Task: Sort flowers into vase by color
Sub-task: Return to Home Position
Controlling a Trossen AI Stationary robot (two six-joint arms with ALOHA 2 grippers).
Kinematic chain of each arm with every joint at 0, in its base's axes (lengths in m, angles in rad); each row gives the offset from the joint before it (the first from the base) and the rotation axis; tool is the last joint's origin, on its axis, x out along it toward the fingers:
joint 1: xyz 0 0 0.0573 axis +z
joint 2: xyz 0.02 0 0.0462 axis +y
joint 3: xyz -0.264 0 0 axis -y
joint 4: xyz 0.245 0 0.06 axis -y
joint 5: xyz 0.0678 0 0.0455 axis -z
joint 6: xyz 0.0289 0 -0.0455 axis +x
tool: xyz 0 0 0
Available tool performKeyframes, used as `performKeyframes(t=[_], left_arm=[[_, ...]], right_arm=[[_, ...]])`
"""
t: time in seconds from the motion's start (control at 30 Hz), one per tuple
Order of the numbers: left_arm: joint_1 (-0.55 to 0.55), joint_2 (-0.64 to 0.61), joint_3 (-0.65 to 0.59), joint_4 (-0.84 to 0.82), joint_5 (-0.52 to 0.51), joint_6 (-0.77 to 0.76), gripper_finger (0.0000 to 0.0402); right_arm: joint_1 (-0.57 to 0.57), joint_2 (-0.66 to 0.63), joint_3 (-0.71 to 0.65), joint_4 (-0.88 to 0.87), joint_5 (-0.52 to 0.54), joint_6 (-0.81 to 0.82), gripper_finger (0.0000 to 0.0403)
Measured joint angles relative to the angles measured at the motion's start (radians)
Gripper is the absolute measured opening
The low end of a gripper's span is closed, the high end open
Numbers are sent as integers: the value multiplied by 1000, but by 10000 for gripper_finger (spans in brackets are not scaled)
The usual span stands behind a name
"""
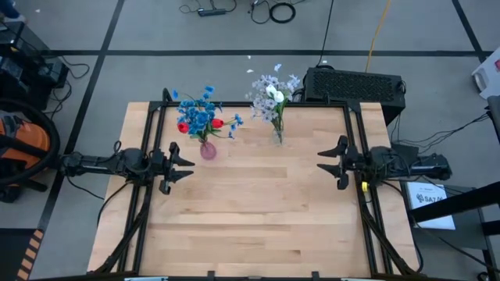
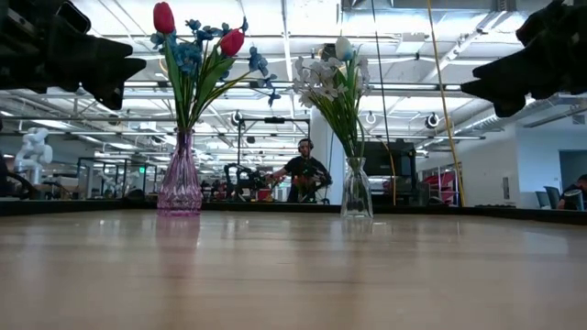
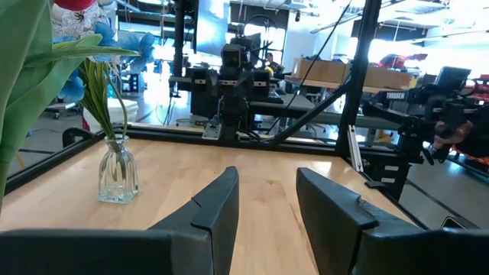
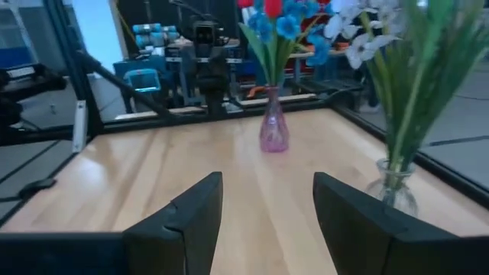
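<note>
Stems upright, all in vases, far-centre of table [image 1: 258,226]. The blue/red flowers [image 1: 205,117] stand in the pink vase [image 1: 208,150], left. The white/lavender flowers [image 1: 272,95] stand in the clear vase [image 1: 277,136], right.

L side: left gripper [image 1: 192,167] sits just near-left of pink vase. R side: right gripper [image 1: 320,161] sits near-right of clear vase, farther off. Both have fingers apart, nothing held.

Judgement: homing leads away from both vases; left arm has less clearance.

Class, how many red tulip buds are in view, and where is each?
2. Both are in the pink vase: one bud stands tallest, the other lower beside it. Others may hide behind the blue flowers.
</note>
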Motion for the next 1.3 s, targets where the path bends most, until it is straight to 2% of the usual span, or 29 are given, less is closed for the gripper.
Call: performKeyframes(t=[0.23, 0.33, 0.47, 1.3], left_arm=[[0, 0, 0, 0, 0, 0, 138], [0, 0, 0, 0, 0, 0, 138], [0, 0, 0, 0, 0, 0, 138], [0, 0, 0, 0, 0, 0, 138]], right_arm=[[-92, -1, -49, 49, -128, 7, 196], [-123, -1, -81, 94, -142, 16, 196], [-147, 0, -127, 208, -248, 31, 196], [-159, 0, -129, 211, -251, 13, 196]])
